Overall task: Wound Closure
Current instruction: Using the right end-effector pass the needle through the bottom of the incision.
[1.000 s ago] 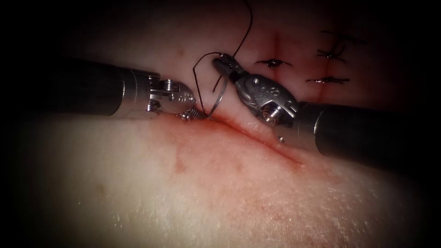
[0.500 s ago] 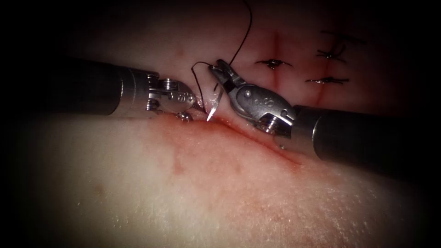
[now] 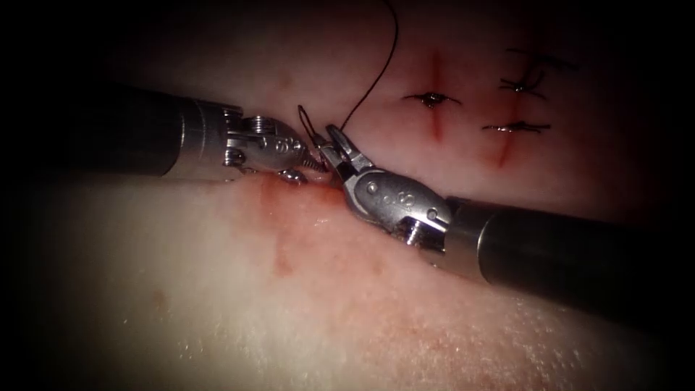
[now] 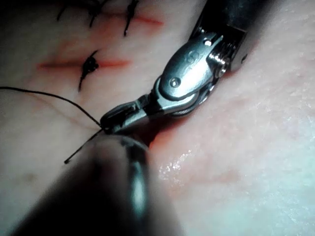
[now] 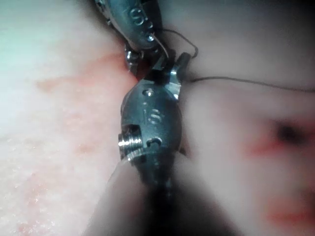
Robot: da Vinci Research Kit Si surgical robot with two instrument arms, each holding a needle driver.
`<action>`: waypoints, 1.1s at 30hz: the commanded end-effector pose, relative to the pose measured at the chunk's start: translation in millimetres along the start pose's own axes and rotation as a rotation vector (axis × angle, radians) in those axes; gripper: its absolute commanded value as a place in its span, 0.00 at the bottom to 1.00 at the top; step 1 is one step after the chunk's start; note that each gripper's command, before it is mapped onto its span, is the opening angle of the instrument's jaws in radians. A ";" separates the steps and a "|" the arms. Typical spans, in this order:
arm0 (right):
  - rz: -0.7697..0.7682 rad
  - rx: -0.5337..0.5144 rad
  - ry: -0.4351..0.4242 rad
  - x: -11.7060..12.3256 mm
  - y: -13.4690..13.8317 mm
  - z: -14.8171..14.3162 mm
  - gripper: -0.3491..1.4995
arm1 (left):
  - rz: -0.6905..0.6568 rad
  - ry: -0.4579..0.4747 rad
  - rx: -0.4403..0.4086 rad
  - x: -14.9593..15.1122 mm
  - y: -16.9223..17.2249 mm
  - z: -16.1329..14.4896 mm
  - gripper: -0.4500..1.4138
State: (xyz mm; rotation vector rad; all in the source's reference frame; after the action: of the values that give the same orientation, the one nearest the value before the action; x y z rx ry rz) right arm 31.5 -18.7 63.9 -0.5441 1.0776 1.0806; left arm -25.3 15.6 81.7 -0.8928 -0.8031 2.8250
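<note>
The tissue [image 3: 326, 304] carries a cut [image 4: 156, 133] wet with red fluid [image 3: 289, 217]. My right tool [image 3: 331, 136] comes in from the right and is shut on the needle near its thread end. Its jaws sit low at the cut's upper end. The needle's body is hidden between the two tools at the tissue, so I cannot see how deep it sits. Dark thread [image 3: 376, 69] rises from the right jaws and makes a small loop [image 3: 304, 117]. My left tool [image 3: 313, 163] rests on the cut's left edge, tip to tip with the right tool [image 4: 115, 119].
Four finished stitches [image 3: 431, 98] [image 3: 517, 127] [image 3: 523, 85] lie across short red lines [image 3: 436, 72] at the back right. The left tool's dark shaft [image 4: 98, 191] lies close over the tissue. The right tool's shaft [image 3: 565, 253] crosses the cut's right part.
My right tool has swung down and left toward the left tool, carrying the needle. The needle's tip, visible at the cut before, has gone out of sight there. The left tool rose slightly.
</note>
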 end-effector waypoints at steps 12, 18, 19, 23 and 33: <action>0.121 -0.002 -0.025 0.8 -0.5 1.1 0.00 | -0.032 0.043 0.085 0.1 0.5 -1.5 0.50; 0.178 -0.025 -0.055 0.4 -0.2 1.7 0.00 | -0.080 0.111 0.194 1.1 2.0 -5.3 0.37; 0.182 -0.029 -0.058 0.3 -0.1 1.8 0.00 | -0.095 0.128 0.217 1.4 3.1 -6.6 0.37; 0.182 -0.062 -0.101 -0.6 0.1 2.1 0.00 | -0.123 0.161 0.256 2.0 6.9 -9.1 0.32; 0.181 -0.048 -0.167 -1.7 0.3 2.1 0.00 | -0.112 0.187 0.293 2.1 11.5 -6.2 0.22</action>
State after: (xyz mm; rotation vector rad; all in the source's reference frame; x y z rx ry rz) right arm 31.1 -18.0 66.1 -0.3937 0.9652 1.2911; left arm -22.2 8.8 70.2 -1.0106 -0.3874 2.6203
